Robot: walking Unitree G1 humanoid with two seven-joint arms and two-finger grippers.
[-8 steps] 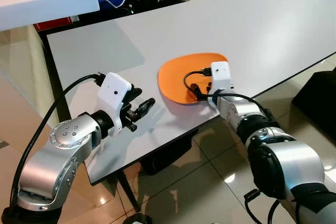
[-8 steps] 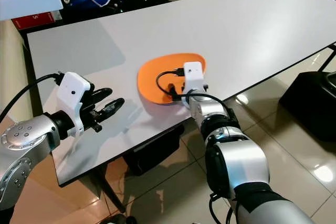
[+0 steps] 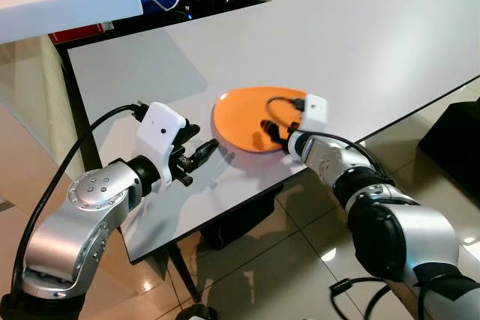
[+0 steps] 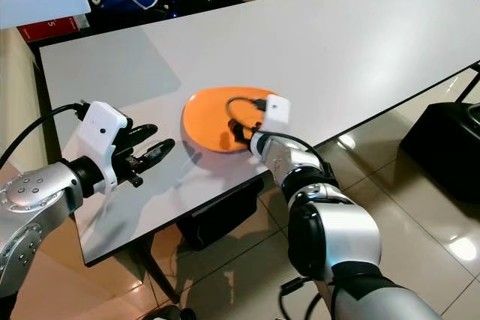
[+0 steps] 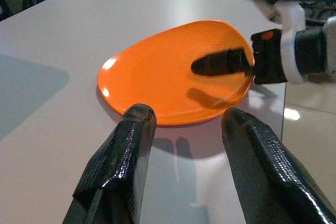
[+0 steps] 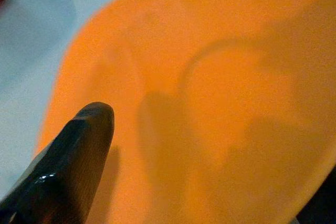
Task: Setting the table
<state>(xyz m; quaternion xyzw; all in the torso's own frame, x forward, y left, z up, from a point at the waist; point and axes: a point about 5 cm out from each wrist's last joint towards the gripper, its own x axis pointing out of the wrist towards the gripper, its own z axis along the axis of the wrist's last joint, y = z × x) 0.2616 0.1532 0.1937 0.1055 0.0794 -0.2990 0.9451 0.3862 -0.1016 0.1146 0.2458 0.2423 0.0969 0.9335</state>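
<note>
Orange plate [image 3: 247, 114] seemingly pinched at its rim by right claw [image 3: 271, 130]; left claw [image 3: 201, 151] spread

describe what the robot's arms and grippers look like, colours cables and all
Both arms are silver metal with rounded joint housings and black bands at some joints. Each wrist carries a white boxy camera housing with a black cable looping out of it. The left gripper and right gripper each have two long black fingers with a finely textured, slightly glossy surface. A small red patch shows at the right gripper's base.
</note>
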